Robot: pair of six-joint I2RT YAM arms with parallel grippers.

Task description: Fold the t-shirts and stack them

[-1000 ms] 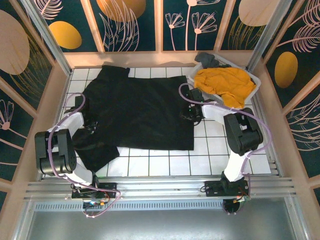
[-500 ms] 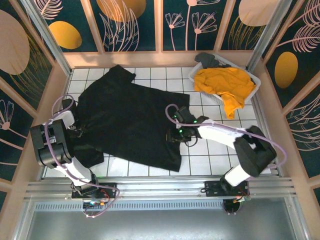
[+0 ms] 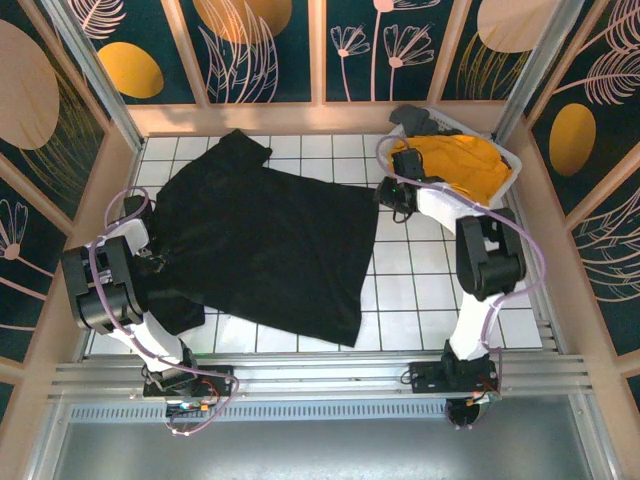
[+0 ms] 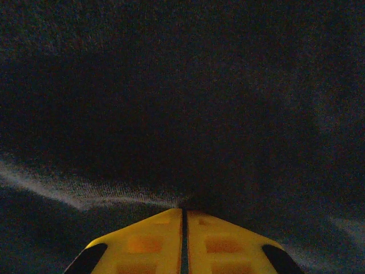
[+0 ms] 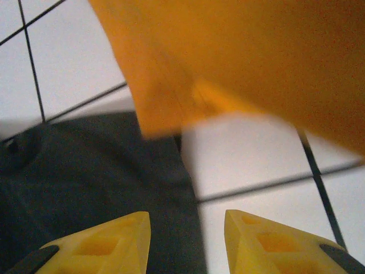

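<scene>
The large black t-shirt [image 3: 265, 245] lies spread and skewed across the white tiles. My left gripper [image 3: 152, 262] sits at its left edge. In the left wrist view that gripper [image 4: 183, 209] is shut, with black t-shirt cloth [image 4: 182, 103] bunched at its tips. The mustard-yellow t-shirt [image 3: 452, 165] lies heaped in the white basket [image 3: 512, 168] at the far right. My right gripper [image 3: 390, 192] is open at the black shirt's far right corner, beside the basket. In the right wrist view it [image 5: 185, 216] hovers over the black hem [image 5: 114, 171] and a bare tile, with yellow cloth [image 5: 245, 57] hanging just beyond.
A dark grey garment [image 3: 412, 118] lies on the basket's far rim. Wooden walls [image 3: 120, 165] fence in the tiled floor [image 3: 440, 300] on three sides, and a metal rail [image 3: 320, 372] runs along the near edge. Bare tiles lie to the right of the black shirt.
The black shirt was dragged and turned skew a second ago. Since then my right gripper has left its near-right part and swung to its far right corner by the basket. The left arm is still.
</scene>
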